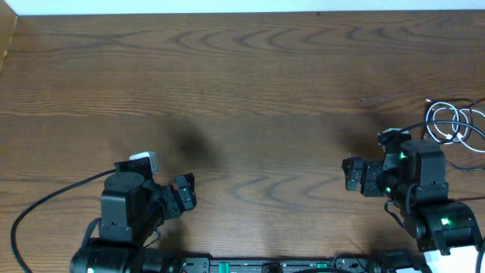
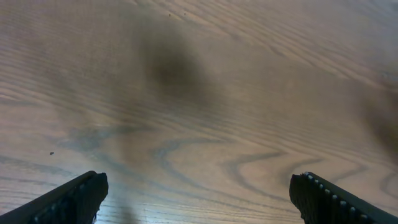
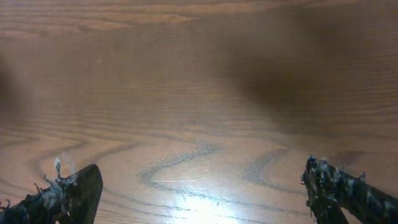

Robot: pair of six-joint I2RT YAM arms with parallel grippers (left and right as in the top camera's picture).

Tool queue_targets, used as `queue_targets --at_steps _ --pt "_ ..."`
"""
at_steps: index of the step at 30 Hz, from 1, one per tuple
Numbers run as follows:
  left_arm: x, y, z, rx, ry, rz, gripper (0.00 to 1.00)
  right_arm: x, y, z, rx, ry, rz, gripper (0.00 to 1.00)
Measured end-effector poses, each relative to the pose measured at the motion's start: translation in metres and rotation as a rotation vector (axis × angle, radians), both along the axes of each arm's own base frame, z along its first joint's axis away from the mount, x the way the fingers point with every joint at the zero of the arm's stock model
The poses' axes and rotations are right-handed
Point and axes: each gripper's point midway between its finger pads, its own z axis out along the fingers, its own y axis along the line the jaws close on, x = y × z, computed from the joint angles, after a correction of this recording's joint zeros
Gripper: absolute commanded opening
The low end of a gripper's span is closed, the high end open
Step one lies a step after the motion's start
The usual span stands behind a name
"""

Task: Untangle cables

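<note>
Brown wood-grain table fills every view. Both black robot arms crouch low at its near edge. The left gripper and right gripper point toward each other, fingers spread wide, holding nothing. Only the overhead view shows the loose coil of thin white and black cables, lying near the right gripper on its outer side. The wrist views show just wood grain between the fingertips.

Robotics lab setup, wood-grain counter, black left arm and right arm at its near edge, green lights lit, thick black wire trailing.
</note>
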Motion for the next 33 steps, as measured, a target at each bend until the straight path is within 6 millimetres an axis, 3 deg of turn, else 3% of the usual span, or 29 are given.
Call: queue_targets --at_steps 26,33 --pt "0.0 0.0 0.0 0.0 -0.001 0.001 0.98 -0.006 -0.002 -0.004 -0.009 0.024 -0.003 0.99" --pt "0.0 0.0 0.0 0.0 0.0 0.001 0.98 -0.007 -0.009 0.022 0.002 -0.131 -0.035 0.99"
